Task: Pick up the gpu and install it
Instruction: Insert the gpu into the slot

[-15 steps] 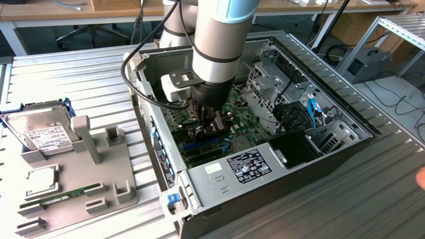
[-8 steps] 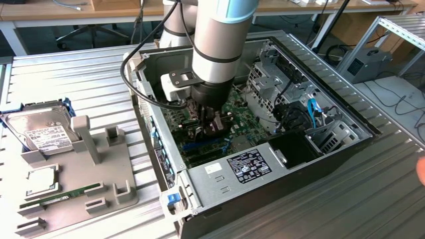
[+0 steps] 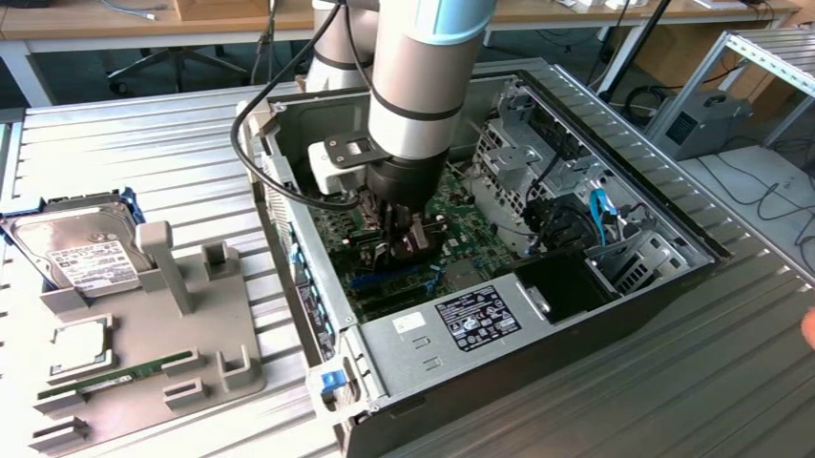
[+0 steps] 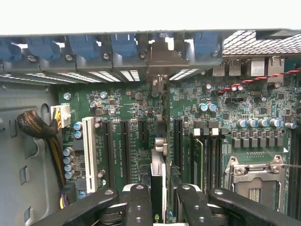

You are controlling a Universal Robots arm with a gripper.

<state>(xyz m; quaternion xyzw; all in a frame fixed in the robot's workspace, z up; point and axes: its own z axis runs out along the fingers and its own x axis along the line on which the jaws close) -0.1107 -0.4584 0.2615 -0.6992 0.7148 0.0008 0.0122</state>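
On the exterior view's left I see a grey holder tray (image 3: 191, 334) on the ribbed metal surface (image 3: 128, 143). Rightward, inside the open black computer case (image 3: 662, 262), my end effector (image 4: 160, 200) grips the slim black card with a silvery edge, the gpu (image 4: 158, 176), edge-on over the green motherboard (image 4: 131, 108).

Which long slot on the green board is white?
The slot nearest the yellow-wired plug; the other long slots are black.
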